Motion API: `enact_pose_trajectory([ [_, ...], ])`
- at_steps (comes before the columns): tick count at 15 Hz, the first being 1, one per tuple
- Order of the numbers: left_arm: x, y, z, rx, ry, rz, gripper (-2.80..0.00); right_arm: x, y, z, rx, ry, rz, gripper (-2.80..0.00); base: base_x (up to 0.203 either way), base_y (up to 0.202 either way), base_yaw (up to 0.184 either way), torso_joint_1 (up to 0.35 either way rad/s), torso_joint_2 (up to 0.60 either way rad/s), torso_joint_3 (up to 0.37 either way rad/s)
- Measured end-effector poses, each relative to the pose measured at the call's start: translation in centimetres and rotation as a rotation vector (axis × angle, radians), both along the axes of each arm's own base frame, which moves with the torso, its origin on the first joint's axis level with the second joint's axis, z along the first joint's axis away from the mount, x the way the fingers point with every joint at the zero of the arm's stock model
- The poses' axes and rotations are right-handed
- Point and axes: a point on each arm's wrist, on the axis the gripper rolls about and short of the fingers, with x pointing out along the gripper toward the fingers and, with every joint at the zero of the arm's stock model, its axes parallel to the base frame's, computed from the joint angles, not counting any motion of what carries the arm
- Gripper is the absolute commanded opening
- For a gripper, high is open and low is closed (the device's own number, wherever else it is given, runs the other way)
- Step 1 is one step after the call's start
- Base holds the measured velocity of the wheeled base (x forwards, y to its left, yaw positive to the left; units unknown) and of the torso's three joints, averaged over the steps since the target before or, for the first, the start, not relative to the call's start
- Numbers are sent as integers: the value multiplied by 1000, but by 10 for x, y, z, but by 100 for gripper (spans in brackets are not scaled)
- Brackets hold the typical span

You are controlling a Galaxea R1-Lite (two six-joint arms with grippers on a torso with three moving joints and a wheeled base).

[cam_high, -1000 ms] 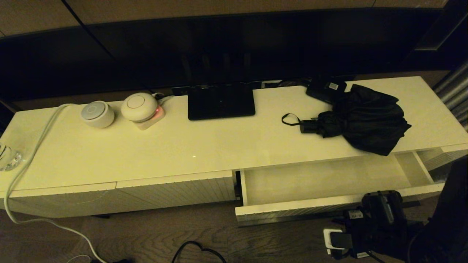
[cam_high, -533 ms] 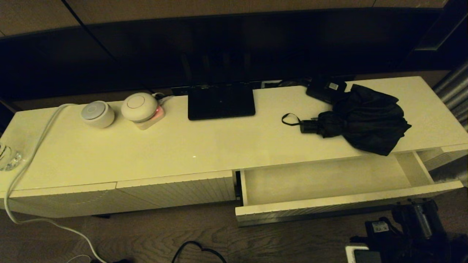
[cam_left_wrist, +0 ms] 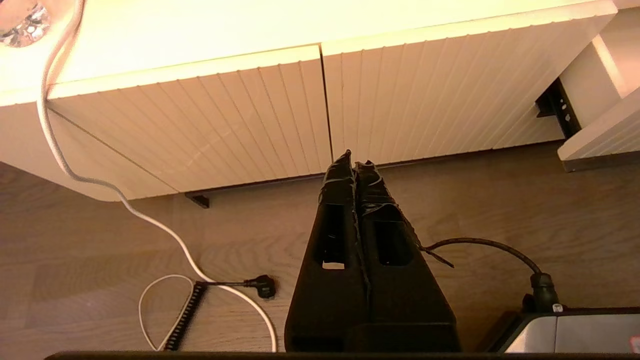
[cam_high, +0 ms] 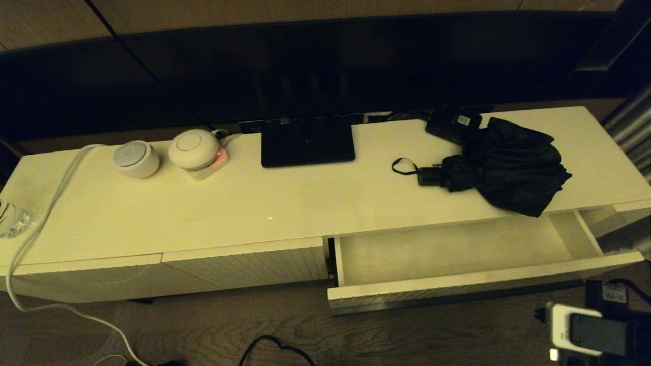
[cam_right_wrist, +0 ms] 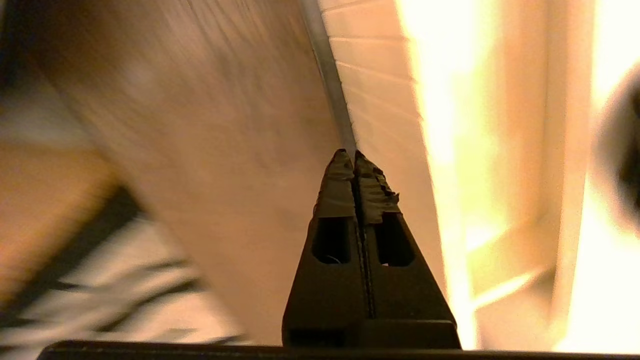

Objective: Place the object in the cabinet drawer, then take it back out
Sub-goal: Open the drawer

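Note:
The black folding umbrella lies on the cabinet top at the right, with its short handle and wrist loop pointing left. Just below it the cream drawer stands pulled out, its pale interior bare. My right arm sits low at the bottom right corner, off the drawer front. In the right wrist view my right gripper is shut on nothing, over the floor beside the ribbed drawer front. My left gripper is shut and empty above the floor, in front of the closed ribbed panels.
On the cabinet top stand a flat black stand base, a small black box with a white label and two round white devices. A white cable trails off the left end. Cables and a plug lie on the floor.
My right arm has drawn back from the drawer front, moving up and towards the bottom right corner of the head view. The drawer stays open and the umbrella has not moved.

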Motion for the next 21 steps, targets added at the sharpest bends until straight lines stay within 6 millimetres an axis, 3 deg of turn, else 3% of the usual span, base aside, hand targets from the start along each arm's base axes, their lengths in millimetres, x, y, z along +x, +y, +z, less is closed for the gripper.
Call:
enact_pose_trajectory([
  [2,0,0,0,0,0,0,-280,-17,-2,21,136,104,-120,-280,0,0,0,0,0,0],
  [4,0,0,0,0,0,0,-280,-27,-3,28,266,204,-229,-280,0,0,0,0,0,0],
  [7,0,0,0,0,0,0,-280,-18,1,36,460,266,-381,-280,0,0,0,0,0,0],
  [12,0,0,0,0,1,0,-280,17,15,49,760,390,-631,-280,0,0,0,0,0,0],
  [16,0,0,0,0,0,0,-280,51,28,43,820,446,-762,-280,0,0,0,0,0,0],
  [21,0,0,0,1,0,0,-280,90,37,32,865,339,-861,-280,0,0,0,0,0,0],
])
